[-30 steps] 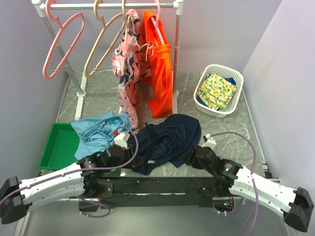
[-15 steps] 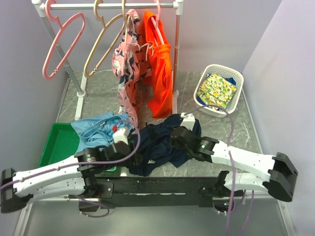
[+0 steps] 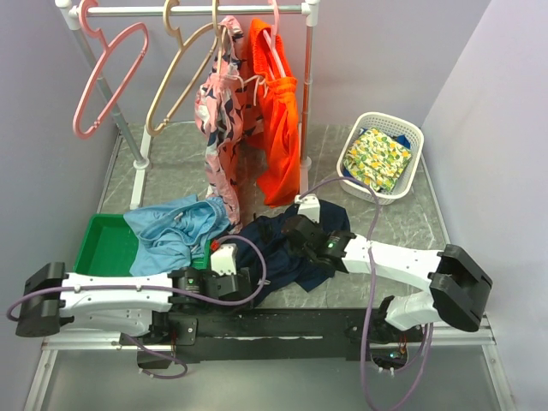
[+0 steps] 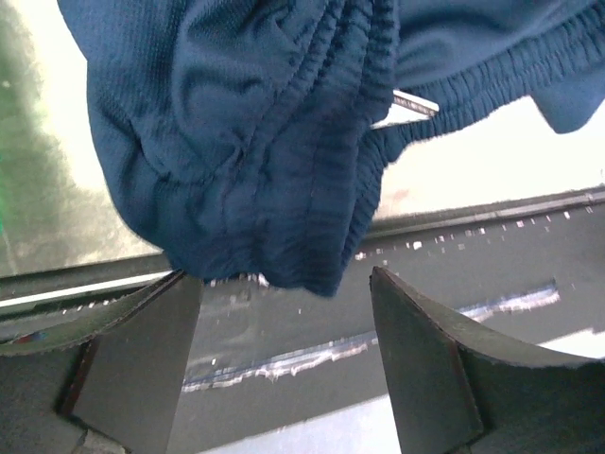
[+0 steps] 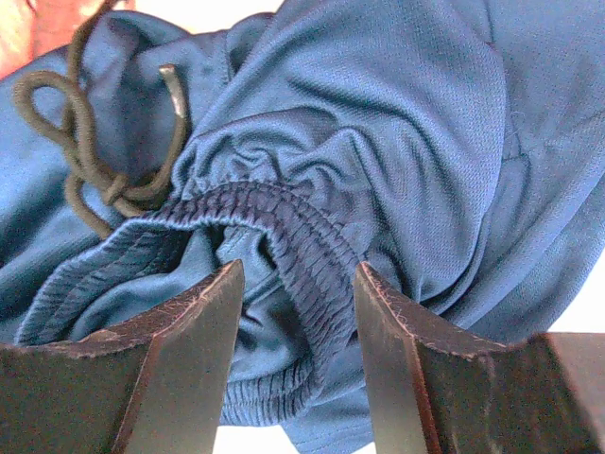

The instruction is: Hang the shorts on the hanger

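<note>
The navy shorts [image 3: 287, 253] lie crumpled on the table near the front edge. My left gripper [image 3: 248, 282] is open at their near left edge; in the left wrist view [image 4: 284, 284] the shorts' elastic band [image 4: 284, 151] hangs just above and between the open fingers [image 4: 425, 359]. My right gripper [image 3: 289, 231] is open over the shorts' far side; in the right wrist view [image 5: 295, 274] its jaws straddle the waistband [image 5: 293, 236], with the drawstring [image 5: 95, 161] to the left. The tan hanger [image 3: 175, 81] hangs bare on the rail at the back.
A pink hanger [image 3: 107, 81], a patterned garment [image 3: 221, 120] and orange shorts [image 3: 278, 128] hang on the rail [image 3: 197, 10]. Light blue shorts [image 3: 171, 231] spill from a green tray [image 3: 98, 248]. A white basket [image 3: 411, 137] with cloth stands at the right.
My right arm has swung left and forward from the shorts' near right edge onto their far side. My left arm has dropped lower toward the front edge. The shorts have hardly shifted.
</note>
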`<move>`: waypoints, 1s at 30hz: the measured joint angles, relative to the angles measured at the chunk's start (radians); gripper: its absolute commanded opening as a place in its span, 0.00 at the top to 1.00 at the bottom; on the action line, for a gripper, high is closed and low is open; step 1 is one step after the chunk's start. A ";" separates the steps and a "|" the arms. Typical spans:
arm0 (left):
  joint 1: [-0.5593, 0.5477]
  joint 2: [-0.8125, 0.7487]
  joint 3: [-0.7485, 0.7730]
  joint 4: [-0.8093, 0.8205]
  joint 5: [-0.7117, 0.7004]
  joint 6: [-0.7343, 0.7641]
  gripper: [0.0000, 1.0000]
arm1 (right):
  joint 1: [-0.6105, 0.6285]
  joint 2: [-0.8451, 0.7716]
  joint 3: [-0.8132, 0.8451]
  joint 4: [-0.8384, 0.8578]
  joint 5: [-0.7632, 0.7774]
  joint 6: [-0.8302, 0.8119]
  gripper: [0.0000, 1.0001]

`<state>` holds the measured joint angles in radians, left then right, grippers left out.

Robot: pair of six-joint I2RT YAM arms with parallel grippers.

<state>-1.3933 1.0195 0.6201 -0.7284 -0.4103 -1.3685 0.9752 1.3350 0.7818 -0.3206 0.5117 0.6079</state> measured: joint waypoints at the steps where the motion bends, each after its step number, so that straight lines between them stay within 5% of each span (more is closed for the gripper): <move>1: -0.001 0.017 0.000 0.008 -0.007 -0.006 0.26 | -0.002 0.007 0.000 0.002 0.000 0.000 0.47; 7: 0.002 0.088 -0.008 0.039 -0.044 -0.030 0.47 | -0.039 0.016 -0.013 0.035 -0.017 0.004 0.70; 11: 0.010 0.104 -0.060 0.082 -0.060 -0.058 0.84 | -0.088 0.015 -0.036 0.058 -0.036 0.005 0.85; 14: 0.020 0.104 -0.081 0.093 -0.074 -0.067 0.99 | -0.110 0.006 -0.055 0.076 -0.067 0.003 0.98; 22: 0.077 -0.025 0.013 -0.051 -0.181 -0.057 0.99 | -0.116 -0.188 -0.046 -0.026 -0.079 0.027 1.00; 30: 0.145 -0.122 0.508 -0.167 -0.406 0.150 0.99 | -0.118 -0.392 0.370 -0.266 0.029 0.013 1.00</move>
<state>-1.2480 0.8978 1.1278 -0.8955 -0.8158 -1.2182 0.8574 0.9428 1.1519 -0.5865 0.5407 0.6212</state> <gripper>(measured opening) 0.060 0.020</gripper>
